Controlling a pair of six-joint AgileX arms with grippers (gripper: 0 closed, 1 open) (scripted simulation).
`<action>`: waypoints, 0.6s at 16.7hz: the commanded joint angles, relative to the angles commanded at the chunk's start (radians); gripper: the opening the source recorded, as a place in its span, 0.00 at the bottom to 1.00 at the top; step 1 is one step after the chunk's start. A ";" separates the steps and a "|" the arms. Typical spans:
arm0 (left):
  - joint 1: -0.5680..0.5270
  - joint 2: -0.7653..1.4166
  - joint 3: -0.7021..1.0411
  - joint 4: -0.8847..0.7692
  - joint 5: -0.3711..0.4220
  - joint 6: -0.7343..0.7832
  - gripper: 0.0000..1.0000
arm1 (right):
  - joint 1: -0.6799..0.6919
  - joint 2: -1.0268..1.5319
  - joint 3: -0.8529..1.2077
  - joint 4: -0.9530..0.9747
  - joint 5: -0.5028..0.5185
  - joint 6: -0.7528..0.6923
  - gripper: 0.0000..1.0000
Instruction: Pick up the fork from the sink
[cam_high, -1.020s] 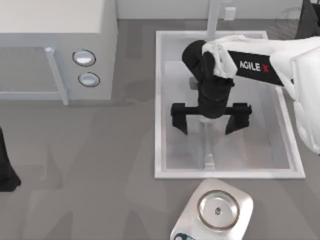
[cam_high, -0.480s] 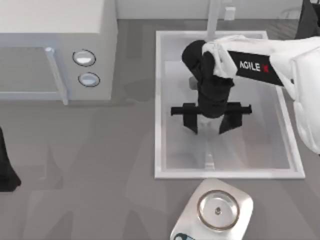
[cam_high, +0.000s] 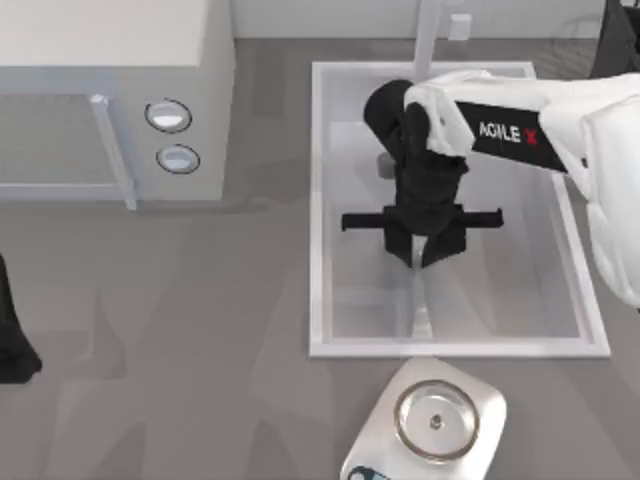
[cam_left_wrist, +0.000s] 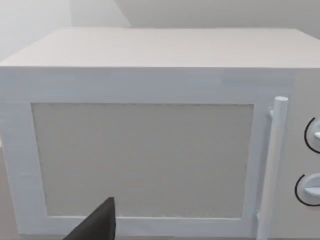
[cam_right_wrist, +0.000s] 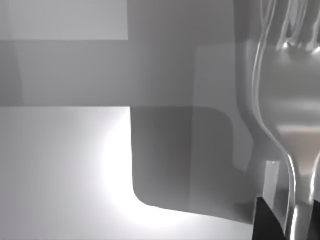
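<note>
The right gripper (cam_high: 424, 258) reaches straight down into the sink (cam_high: 318, 200), a pale rectangular basin set in the grey counter (cam_high: 200, 330). Its two black fingers (cam_high: 402, 243) have drawn close together around the fork (cam_high: 418, 305), which lies flat on the basin floor with its handle pointing toward the near rim. The right wrist view shows the fork's neck (cam_right_wrist: 290, 200) passing between the dark fingertips (cam_right_wrist: 265, 220), the tines beyond, so the grip looks closed on the narrow part of the fork, probably because that is the easiest place to pinch a flat utensil. The fork appears not yet lifted. The left gripper (cam_left_wrist: 97, 225) is parked off to the left, facing the microwave (cam_left_wrist: 150, 150); I cannot tell its state.
</note>
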 joint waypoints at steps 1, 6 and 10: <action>0.000 0.000 0.000 0.000 0.000 0.000 1.00 | 0.000 0.000 0.000 0.000 0.000 0.000 0.00; 0.000 0.000 0.000 0.000 0.000 0.000 1.00 | -0.004 -0.047 0.022 -0.031 0.018 -0.012 0.00; 0.000 0.000 0.000 0.000 0.000 0.000 1.00 | -0.003 -0.071 0.156 -0.187 0.018 -0.011 0.00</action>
